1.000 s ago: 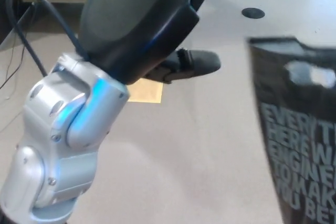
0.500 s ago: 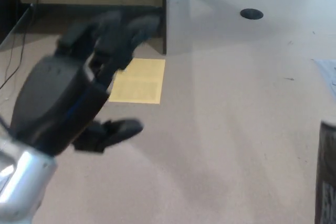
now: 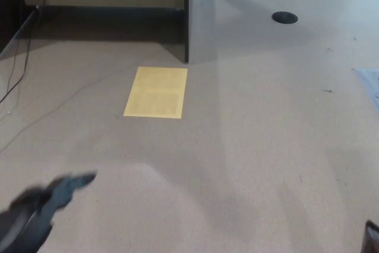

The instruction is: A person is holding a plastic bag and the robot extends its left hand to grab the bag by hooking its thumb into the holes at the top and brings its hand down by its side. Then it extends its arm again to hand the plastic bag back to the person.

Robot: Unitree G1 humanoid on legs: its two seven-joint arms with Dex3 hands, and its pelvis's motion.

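My left hand (image 3: 32, 214) shows only as a dark blur in the bottom left corner of the head view. One finger (image 3: 72, 183) stretches out toward the right and the hand holds nothing. A thin dark sliver of the black plastic bag (image 3: 372, 239) shows at the bottom right corner, far from the hand; the rest of it is out of the picture. No person shows. My right hand is out of view.
A yellow sheet (image 3: 156, 92) lies on the beige floor (image 3: 249, 146). Behind it stands a dark partition edge (image 3: 186, 16), with a round black floor fitting (image 3: 285, 17) further right. Thin cables (image 3: 16, 81) run along the left. A pale scrap (image 3: 370, 82) lies at the right edge.
My left arm has dropped from filling the upper left to a blur in the bottom left corner. The black bag has slid out to the right until only a corner sliver shows.
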